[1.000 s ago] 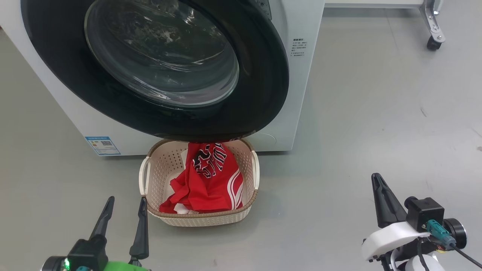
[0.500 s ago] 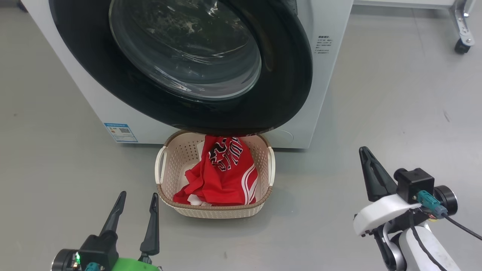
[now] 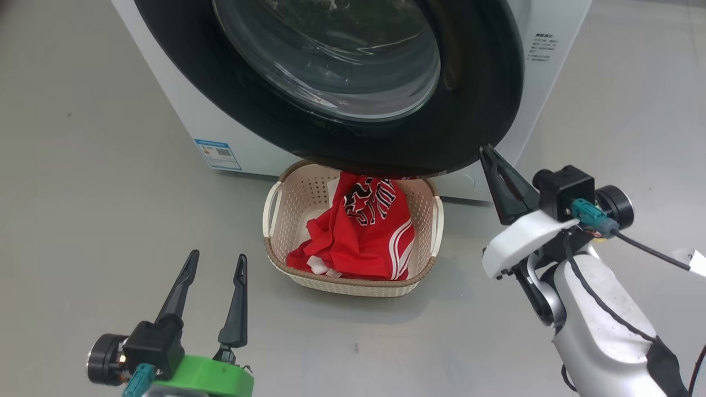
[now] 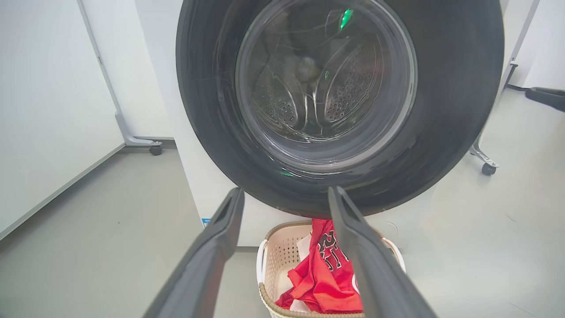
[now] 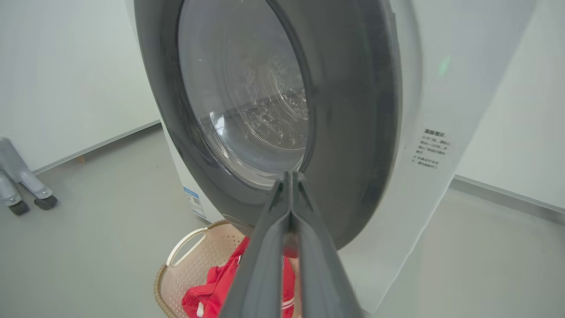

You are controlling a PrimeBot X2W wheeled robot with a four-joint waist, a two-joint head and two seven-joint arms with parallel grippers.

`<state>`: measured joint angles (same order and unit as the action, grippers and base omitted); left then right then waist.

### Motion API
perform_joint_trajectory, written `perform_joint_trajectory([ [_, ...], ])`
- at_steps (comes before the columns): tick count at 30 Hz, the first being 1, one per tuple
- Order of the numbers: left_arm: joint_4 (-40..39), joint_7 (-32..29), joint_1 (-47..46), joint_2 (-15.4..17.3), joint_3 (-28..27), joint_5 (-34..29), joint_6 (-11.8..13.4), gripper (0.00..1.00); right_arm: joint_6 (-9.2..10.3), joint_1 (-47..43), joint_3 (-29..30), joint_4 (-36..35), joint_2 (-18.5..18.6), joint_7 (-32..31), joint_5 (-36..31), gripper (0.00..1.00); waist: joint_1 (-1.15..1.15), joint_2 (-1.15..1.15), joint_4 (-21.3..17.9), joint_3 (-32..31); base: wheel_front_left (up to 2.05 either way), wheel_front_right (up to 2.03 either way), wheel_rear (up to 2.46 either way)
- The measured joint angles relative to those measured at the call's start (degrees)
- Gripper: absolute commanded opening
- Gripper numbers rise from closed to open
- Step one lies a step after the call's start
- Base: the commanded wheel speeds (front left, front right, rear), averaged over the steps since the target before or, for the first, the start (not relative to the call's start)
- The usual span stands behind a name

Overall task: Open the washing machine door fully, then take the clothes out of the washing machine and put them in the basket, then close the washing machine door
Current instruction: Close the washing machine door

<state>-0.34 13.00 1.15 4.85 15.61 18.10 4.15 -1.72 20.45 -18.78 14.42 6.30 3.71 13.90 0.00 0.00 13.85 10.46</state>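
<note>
The washing machine (image 3: 201,110) stands white and large, and the black-rimmed washing machine door (image 3: 469,110) lies across its front, glass bowl in the middle. Through the glass the steel drum shows in the left wrist view, with the door (image 4: 450,110) filling the upper half. Below the door, the cream basket (image 3: 353,288) holds red clothes (image 3: 364,237) with white stripes and lettering. My right gripper (image 3: 485,150) is shut and empty, its tip at the door's lower right rim (image 5: 353,110). Left of the basket, my left gripper (image 3: 218,255) hangs open and empty.
A blue sticker (image 3: 218,153) marks the machine's lower left front. Wheeled frame legs stand on the grey floor beside the machine (image 4: 485,163) (image 5: 26,194). Open floor lies left and right of the basket.
The head camera has shifted, sliding the scene rightwards. My shut right gripper has risen and moved in to the door's lower right rim. The left gripper holds its place beside the basket.
</note>
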Motion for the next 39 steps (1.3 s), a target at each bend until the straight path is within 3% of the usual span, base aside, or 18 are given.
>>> perform_joint_trajectory([
  [15, -0.03, 0.69, -4.48, -1.09, 0.98, 0.01, -0.44, 1.0, -1.18, 13.91, 1.01, 8.25, 0.54, -1.44, -0.88, 0.0, 0.0, 0.0, 4.29, 7.12, 0.0, 0.0, 0.0],
  [39, 2.15, 1.25, -7.95, -1.94, 2.1, 0.0, -0.46, 1.0, -1.71, 23.37, 3.16, 17.75, 1.05, 2.76, -0.89, 0.0, 0.0, 0.0, 4.65, 10.42, 0.0, 0.0, 0.0],
])
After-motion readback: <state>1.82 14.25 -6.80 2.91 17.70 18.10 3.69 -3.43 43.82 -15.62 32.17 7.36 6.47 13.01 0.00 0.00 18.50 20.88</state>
